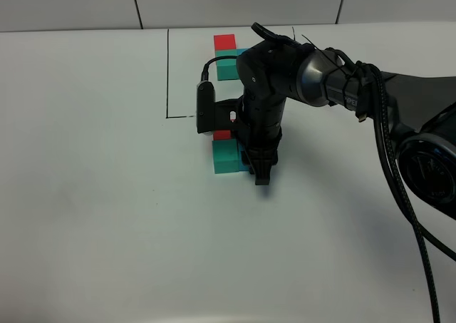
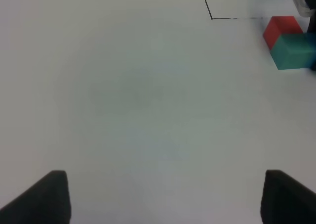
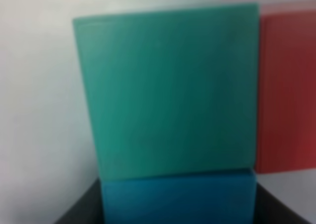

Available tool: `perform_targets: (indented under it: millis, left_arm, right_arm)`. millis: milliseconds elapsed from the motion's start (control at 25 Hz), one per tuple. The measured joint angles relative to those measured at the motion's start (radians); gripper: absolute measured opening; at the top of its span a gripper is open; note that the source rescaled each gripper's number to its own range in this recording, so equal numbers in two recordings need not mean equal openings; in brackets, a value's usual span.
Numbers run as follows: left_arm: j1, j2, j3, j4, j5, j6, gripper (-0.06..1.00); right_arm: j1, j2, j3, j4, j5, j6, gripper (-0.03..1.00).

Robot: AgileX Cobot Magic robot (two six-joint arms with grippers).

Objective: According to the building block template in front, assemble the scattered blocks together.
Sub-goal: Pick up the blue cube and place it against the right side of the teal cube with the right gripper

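writing: partial white letters on right arm [image 1: 354,95], unreadable | blocks: red block [image 1: 222,134], green block [image 1: 226,156], blue block [image 3: 177,197] sitting touching on counter [image 1: 107,195], just outside template [image 1: 226,54] outline | right fingers [image 1: 261,172] clamping blue block | left fingers [image 2: 163,197] resting apart

Right arm reaches across middle, wrist bent down, right gripper [image 1: 258,172] low at table; left gripper [image 2: 163,197] fingers spread.
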State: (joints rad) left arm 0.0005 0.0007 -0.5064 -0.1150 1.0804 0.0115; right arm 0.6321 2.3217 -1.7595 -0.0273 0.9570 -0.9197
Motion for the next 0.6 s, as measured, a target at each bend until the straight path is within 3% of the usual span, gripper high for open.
perform_targets:
  millis: [320,600]
  left_arm:
    - [0.000,0.000,0.000,0.000,0.000,0.000,0.84]
    - [0.000,0.000,0.000,0.000,0.000,0.000,0.84]
  right_arm:
    - [0.000,0.001,0.000,0.002,-0.002,0.002,0.04]
    - [0.002,0.002,0.000,0.010,-0.010,0.003,0.45]
